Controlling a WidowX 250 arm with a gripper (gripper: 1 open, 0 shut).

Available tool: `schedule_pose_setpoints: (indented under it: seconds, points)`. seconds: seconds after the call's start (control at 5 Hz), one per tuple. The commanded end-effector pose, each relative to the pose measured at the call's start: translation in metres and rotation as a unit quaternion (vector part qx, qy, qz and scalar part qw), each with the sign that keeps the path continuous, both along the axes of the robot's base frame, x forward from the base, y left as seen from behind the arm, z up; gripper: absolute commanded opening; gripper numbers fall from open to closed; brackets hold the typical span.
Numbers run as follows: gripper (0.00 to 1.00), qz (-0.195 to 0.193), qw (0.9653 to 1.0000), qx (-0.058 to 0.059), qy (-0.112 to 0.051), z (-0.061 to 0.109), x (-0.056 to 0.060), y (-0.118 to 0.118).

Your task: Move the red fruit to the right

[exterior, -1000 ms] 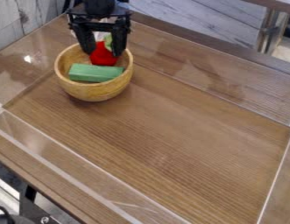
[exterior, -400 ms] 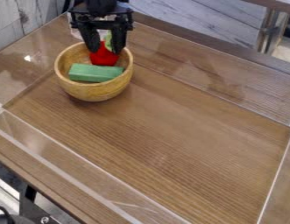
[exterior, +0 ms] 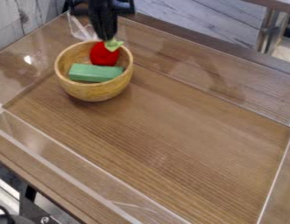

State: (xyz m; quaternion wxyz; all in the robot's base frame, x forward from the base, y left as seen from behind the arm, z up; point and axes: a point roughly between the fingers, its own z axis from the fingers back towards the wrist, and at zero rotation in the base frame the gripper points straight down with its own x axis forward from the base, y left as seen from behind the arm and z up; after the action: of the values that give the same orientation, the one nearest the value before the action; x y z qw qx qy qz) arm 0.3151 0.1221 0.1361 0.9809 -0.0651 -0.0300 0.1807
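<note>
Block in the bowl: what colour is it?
Plain green. The block lies flat in the tan bowl, clearest in the camera view.

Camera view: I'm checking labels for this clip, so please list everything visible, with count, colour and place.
bowl: one, tan, far-left part of the table.
green block: one, green, lying flat inside the bowl.
red fruit: one, red with a light green top, in the bowl at its far side, behind the block.
table: one, brown wood grain, fills most of the view.
grey planks: background, beyond the table's far edge.
gripper: one, black, above the bowl, pointing down; fingers together at the fruit's leafy top, grip on it unclear.
</note>
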Motion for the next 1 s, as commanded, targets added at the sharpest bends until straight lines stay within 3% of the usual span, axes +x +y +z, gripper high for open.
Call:
schedule_pose_setpoints:
  seconds: [0.0,0.4,0.6,0.8]
  points:
    - [0.00,0.031,0.9987,0.002,-0.041,0.050,0.001,-0.017]
    - [0.00,0.076,0.9962,-0.011,-0.040,0.050,0.002,-0.087]
    - [1.00,0.103,0.9940,-0.004,-0.038,0.027,0.000,-0.065]
    - [1.00,0.116,0.9927,-0.001,-0.034,0.006,-0.001,-0.057]
